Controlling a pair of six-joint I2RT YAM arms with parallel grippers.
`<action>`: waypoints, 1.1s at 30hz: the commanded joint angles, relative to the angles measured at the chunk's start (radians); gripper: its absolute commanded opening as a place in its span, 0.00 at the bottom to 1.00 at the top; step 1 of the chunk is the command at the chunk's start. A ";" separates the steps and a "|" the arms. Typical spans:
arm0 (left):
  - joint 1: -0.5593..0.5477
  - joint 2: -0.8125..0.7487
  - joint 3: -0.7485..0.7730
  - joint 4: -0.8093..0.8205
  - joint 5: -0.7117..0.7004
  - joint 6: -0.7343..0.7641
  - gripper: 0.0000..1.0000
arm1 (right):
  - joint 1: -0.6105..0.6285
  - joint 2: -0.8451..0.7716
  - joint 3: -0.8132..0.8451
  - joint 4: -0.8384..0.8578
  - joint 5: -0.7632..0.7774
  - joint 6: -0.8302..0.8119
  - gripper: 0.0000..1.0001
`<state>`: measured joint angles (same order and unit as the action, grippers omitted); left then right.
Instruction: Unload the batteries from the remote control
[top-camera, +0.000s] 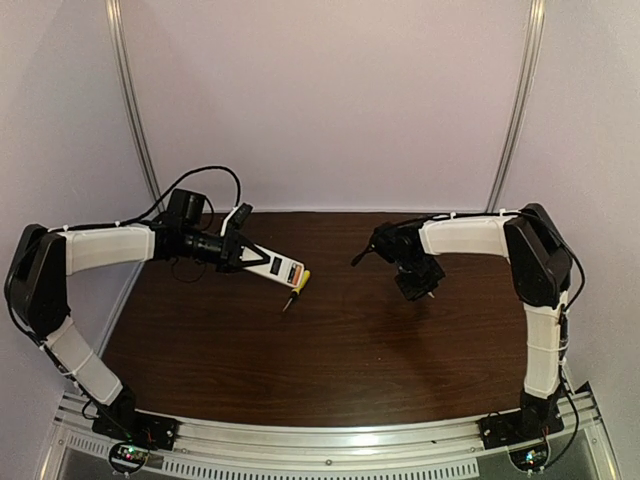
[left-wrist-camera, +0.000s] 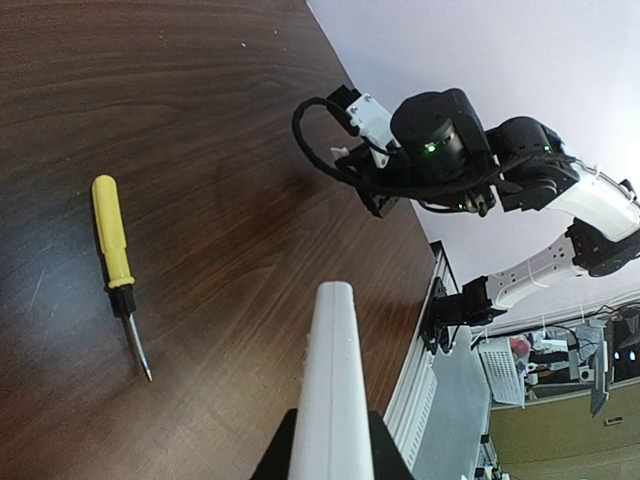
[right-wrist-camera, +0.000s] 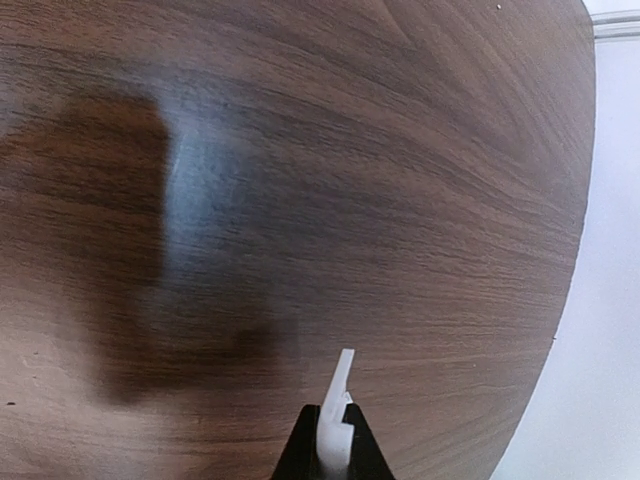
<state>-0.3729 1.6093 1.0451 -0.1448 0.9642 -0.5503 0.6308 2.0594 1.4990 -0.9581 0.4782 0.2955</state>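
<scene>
Two grips on the go right now. My left fingers (left-wrist-camera: 283, 462) are closed narrow on the remote control (left-wrist-camera: 331, 370). They clamp its near end, so in the left wrist view the white slab sticks out edge-on over the tabletop (left-wrist-camera: 200, 120). From the top camera I can see an orange battery (top-camera: 291, 270) sitting in the remote's far end; the dark one I can't pick out. The yellow-handled screwdriver (left-wrist-camera: 113, 245) lies flat on the tabletop just beside the remote's tip, with its metal point toward the near edge. My right fingers (right-wrist-camera: 300, 452) are pinched fully together on a little white cover piece (right-wrist-camera: 338, 410), held above the wood and well apart from the remote. As for labels, nothing is readable. The orange patch is too small and blurry to make out any brand or writing.
</scene>
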 joint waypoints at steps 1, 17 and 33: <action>0.007 -0.029 -0.013 0.002 -0.018 0.007 0.00 | -0.012 0.012 0.017 0.038 -0.092 -0.012 0.00; 0.007 -0.022 -0.010 -0.001 -0.028 0.004 0.00 | -0.021 0.006 -0.009 0.091 -0.233 -0.016 0.07; 0.008 -0.020 -0.005 -0.013 -0.042 0.005 0.00 | -0.040 -0.040 -0.030 0.115 -0.297 -0.017 0.24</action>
<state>-0.3729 1.6089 1.0409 -0.1604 0.9291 -0.5510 0.6014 2.0579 1.4872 -0.8547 0.1986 0.2779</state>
